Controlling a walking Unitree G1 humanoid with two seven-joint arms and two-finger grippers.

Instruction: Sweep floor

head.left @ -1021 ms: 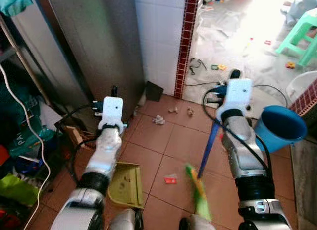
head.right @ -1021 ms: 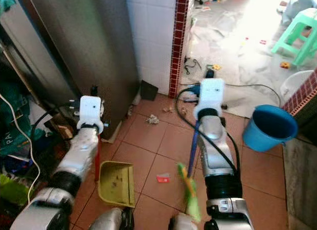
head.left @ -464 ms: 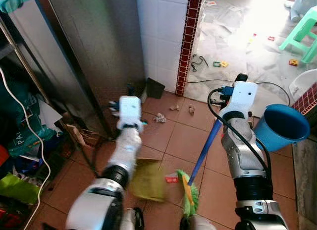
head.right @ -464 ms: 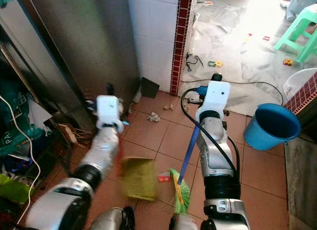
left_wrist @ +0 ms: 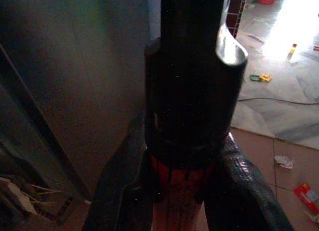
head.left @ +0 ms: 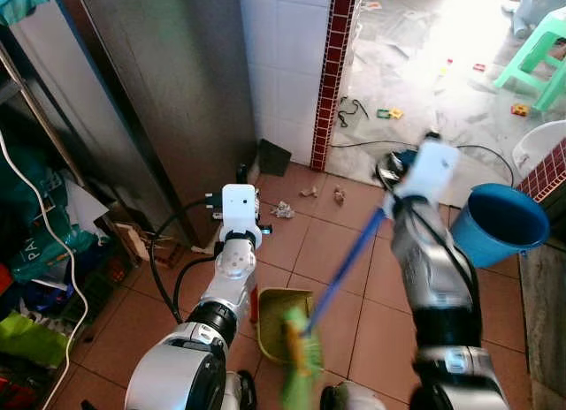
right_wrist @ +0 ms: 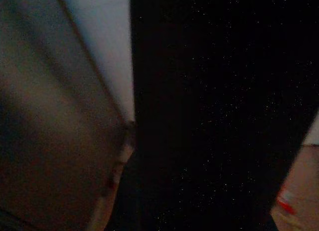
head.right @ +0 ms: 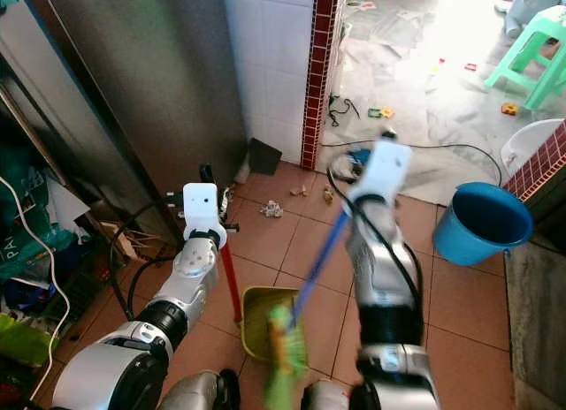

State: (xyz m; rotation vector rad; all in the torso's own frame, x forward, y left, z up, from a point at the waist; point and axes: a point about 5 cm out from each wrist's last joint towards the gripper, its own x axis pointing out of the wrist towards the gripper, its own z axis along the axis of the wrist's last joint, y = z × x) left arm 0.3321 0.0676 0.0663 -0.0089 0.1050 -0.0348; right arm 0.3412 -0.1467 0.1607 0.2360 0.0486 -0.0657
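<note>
Here the left end effector (left_wrist: 185,191) was clenched around the red handle (head.right: 230,282) of the yellow dustpan (head.right: 259,319) standing on the tiled floor (head.right: 460,295). The right end effector was closed around the handle of the blue broom (head.right: 314,269); the broom slanted down, its green bristles (head.right: 285,357) beside the dustpan.

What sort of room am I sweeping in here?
Probably a lived-in home's kitchen or utility corner: terracotta floor tiles, a white-tiled wall beside a tall steel appliance, a blue bucket, and toys scattered near a green plastic stool in the next room.
</note>
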